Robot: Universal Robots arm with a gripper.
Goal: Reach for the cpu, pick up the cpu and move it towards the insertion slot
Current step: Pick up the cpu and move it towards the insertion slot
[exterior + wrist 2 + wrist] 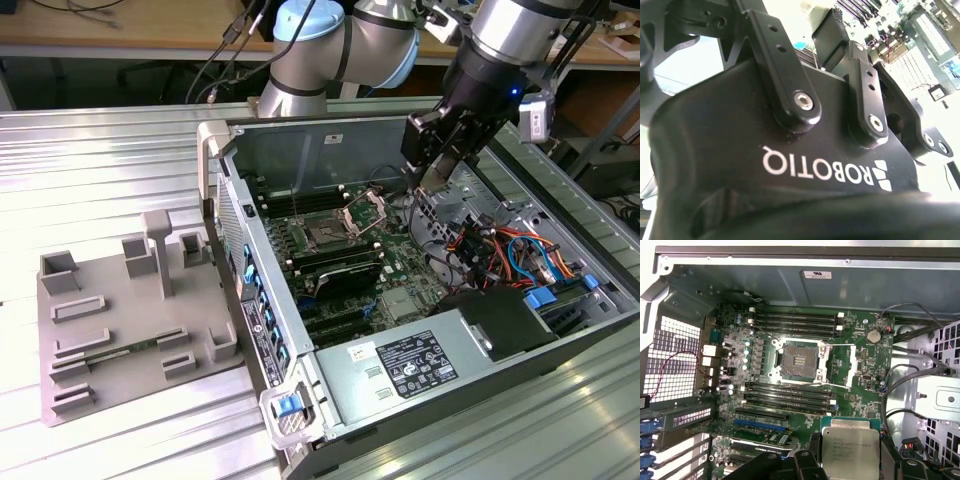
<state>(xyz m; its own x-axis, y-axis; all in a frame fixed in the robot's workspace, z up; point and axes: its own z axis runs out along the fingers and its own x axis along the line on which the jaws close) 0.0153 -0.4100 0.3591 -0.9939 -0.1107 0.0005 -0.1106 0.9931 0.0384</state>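
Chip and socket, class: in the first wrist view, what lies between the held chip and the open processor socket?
In the first wrist view, black memory slots and green circuit board lie between the chip, held by the tool, and the socket.

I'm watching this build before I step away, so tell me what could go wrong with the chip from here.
The gripper holds the cpu high over the motherboard, away from the insertion slot; a slip might drop it onto components. The slot's hinged bracket lies open beside it and could snag the approach. Loose cables near the gripper might catch it.
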